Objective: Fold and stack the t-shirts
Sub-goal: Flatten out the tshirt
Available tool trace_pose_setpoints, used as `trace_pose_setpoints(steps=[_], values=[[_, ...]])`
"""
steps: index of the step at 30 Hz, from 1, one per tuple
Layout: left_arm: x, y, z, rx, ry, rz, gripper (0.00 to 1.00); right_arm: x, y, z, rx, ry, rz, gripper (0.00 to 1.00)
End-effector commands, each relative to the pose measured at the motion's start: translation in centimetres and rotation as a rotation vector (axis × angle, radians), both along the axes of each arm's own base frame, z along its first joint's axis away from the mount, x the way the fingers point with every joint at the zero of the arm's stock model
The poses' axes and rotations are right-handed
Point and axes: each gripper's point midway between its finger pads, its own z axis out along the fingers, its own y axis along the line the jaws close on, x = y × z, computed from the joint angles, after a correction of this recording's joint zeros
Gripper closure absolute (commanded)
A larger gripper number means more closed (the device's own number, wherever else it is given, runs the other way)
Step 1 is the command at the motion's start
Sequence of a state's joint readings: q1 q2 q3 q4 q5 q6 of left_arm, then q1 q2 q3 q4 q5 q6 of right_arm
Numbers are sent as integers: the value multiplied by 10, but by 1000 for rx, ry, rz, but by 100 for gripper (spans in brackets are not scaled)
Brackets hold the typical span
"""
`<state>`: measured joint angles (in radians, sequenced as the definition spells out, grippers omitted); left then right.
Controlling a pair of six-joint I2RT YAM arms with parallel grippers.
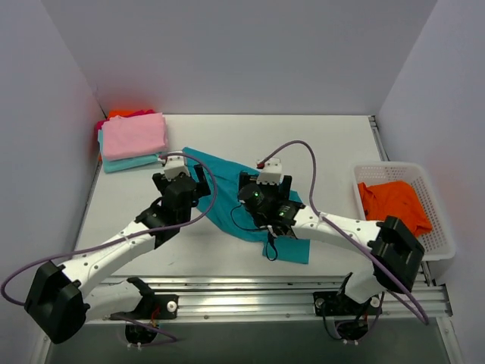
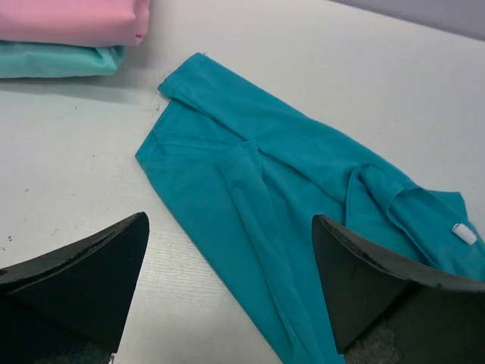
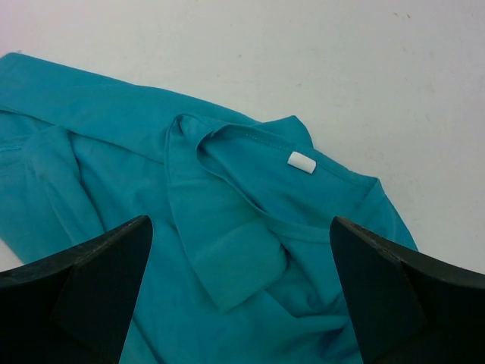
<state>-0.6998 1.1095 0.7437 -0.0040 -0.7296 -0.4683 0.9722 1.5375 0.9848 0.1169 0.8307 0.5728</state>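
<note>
A deep teal t-shirt [image 1: 224, 199] lies rumpled and partly folded across the middle of the table. My left gripper [image 1: 180, 176] hovers open over its left edge; in the left wrist view that gripper [image 2: 229, 220] has a fold of the teal t-shirt [image 2: 303, 174] and bare table between its fingers. My right gripper [image 1: 270, 188] is open above the collar end. The right wrist view has this gripper [image 3: 241, 221] over the teal t-shirt [image 3: 227, 250] near its white neck label [image 3: 301, 161]. A folded pink t-shirt [image 1: 134, 135] rests on a pale aqua t-shirt [image 1: 129, 161] at back left.
A white mesh basket [image 1: 442, 220] stands at the right edge with a bright orange t-shirt [image 1: 394, 203] inside. More orange cloth [image 1: 125, 114] peeks out behind the pink stack. Walls close in the table on the left, back and right.
</note>
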Motion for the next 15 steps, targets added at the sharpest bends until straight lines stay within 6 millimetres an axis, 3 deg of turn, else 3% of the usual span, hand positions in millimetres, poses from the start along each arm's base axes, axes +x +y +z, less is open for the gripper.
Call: trace_pose_setpoints(steps=[1,2,4,5,8,13,15], values=[[12,-8,-8,24,41,-10,3,-20,-15,27,129,-67,-38,0],[23,-12,-19,25,56,-14,3,-26,-14,37,194,-91,-28,0],[35,-22,-28,-3,80,-61,2,-35,-19,27,213,-82,-11,0],[46,-18,-43,4,117,-56,1,-38,-20,33,244,-98,-3,0],[62,-20,-49,-21,118,-77,0,-43,-27,36,227,-103,-5,0],[90,4,-59,-94,111,-65,0,-45,-39,41,219,-118,-34,0],[98,4,-66,-124,120,-95,5,-46,-43,40,214,-125,-45,0]])
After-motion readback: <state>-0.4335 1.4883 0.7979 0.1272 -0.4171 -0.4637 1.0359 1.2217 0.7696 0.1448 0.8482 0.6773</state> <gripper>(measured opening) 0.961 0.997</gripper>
